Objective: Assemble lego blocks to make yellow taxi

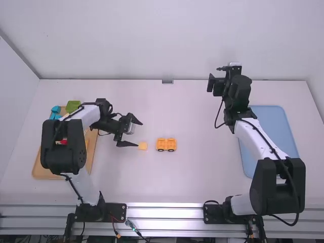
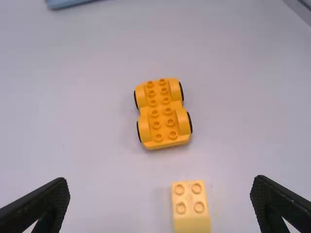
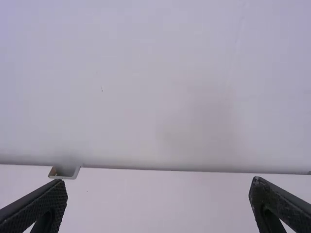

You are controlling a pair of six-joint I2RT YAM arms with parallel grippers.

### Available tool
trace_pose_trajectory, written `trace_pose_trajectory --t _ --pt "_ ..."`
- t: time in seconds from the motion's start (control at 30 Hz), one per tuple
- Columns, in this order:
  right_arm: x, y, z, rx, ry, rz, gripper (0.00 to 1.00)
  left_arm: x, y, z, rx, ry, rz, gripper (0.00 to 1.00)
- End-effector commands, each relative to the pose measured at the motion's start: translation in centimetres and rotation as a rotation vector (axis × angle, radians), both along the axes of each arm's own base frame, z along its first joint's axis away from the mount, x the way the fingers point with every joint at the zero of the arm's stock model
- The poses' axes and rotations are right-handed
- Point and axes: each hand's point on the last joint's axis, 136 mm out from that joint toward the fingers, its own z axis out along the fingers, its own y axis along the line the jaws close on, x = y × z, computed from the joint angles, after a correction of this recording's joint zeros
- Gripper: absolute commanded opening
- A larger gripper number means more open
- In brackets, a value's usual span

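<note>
The left gripper [image 2: 161, 180] hangs near the small yellow block [image 2: 191, 208], empty jaws apart, likely to add it to the wheeled base [image 2: 163, 114] studs-up on the desk [image 1: 197, 177]; the right gripper [image 3: 159, 180], jaws spread, leaves room.

Set high above and behind the left arm [image 1: 63, 147] and right arm [image 1: 278, 187], one camera looks forward and down across the table [image 1: 197, 182]. The left wrist view faces rightward, slanting down close over a block [image 2: 192, 221] and wheeled base [image 2: 164, 114], both shared with the high view, as is the metal bracket [image 3: 64, 173] before the wall-facing right wrist camera.
</note>
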Motion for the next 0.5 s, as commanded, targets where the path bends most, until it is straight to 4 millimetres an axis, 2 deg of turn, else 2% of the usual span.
trace_pose_trajectory --t 0.0,0.23,0.33,0.43,0.47 --pt "0.4 0.9 0.7 0.001 -0.006 0.017 0.99 -0.1 -0.7 0.2 -0.089 0.025 0.04 0.99" --pt "-0.8 3.7 -1.8 -0.055 0.094 0.093 0.99 2.1 -0.6 -2.5 -0.11 0.128 0.24 0.99" --pt "-2.6 7.6 -3.8 -0.22 0.141 0.353 0.99 1.9 -0.6 -3.3 -0.124 0.164 0.286 0.99" --pt "-6.9 13.4 -5.2 -0.306 0.098 0.822 0.99 1.0 -1.0 -4.0 -0.127 0.176 0.274 0.99" --pt "-7.7 14.1 -5.4 -0.309 0.085 0.887 0.99 1.0 -1.0 -4.1 -0.124 0.172 0.272 0.99"
